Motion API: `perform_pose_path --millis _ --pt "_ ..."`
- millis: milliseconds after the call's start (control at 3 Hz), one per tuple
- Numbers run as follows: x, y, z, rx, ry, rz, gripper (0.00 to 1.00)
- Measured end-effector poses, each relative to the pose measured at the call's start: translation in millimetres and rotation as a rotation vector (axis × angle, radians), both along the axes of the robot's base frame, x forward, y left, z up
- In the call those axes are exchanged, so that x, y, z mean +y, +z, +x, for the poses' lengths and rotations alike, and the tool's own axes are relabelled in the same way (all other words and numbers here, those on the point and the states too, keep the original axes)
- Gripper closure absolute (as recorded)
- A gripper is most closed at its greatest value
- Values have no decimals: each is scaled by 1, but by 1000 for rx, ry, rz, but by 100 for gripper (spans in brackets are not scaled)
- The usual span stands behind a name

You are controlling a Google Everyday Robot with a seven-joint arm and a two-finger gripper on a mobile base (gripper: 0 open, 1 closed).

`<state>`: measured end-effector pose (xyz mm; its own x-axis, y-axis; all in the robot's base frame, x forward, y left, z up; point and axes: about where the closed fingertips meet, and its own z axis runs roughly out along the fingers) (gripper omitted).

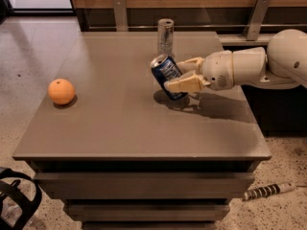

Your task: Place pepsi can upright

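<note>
1. Pepsi can [168, 75] is just in front of the tall silver can [165, 35], on the camera side of it. It's tilted, with the top end up and leaning left in view and the bottom end down toward the table [120, 123]. Can't tell whether the bottom rim touches the surface or hangs just off it.
2. Gripper [173, 74] reaches in from the right of the silver can. Its fingers are clamped on the pepsi can's body, one on the near side and one on the far side, so it is holding the can at about mid-body.
3. Handling guess: thin aluminium, so light (full or empty, no way to tell). The smooth painted wall will be slippery and will dent under a hard squeeze. It should be stiffest at the rims and softest mid-wall.
4. Best hold is across the cylinder wall around mid-height, with moderate force. The current hold is about there.
5. Next move needs a wrist rotation until the can's axis is vertical, bottom set flat, then release.
6. Risks: the silver can stands close behind, so the swinging top end could clip it. An off-vertical release could tip the pepsi can and let it roll.
7. Orange [61, 91] sits far left of the silver can and nearer the camera, well apart from the work.
</note>
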<state>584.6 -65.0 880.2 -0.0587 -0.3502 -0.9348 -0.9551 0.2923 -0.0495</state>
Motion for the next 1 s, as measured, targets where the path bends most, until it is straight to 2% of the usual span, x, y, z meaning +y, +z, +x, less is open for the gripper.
perform_pose_path --millis 333,667,1000 --pt "-22 21 1 -51 -15 82 100" --pt "-38 37 3 -111 -17 192 100" --pt "-33 44 2 -156 1 282 100"
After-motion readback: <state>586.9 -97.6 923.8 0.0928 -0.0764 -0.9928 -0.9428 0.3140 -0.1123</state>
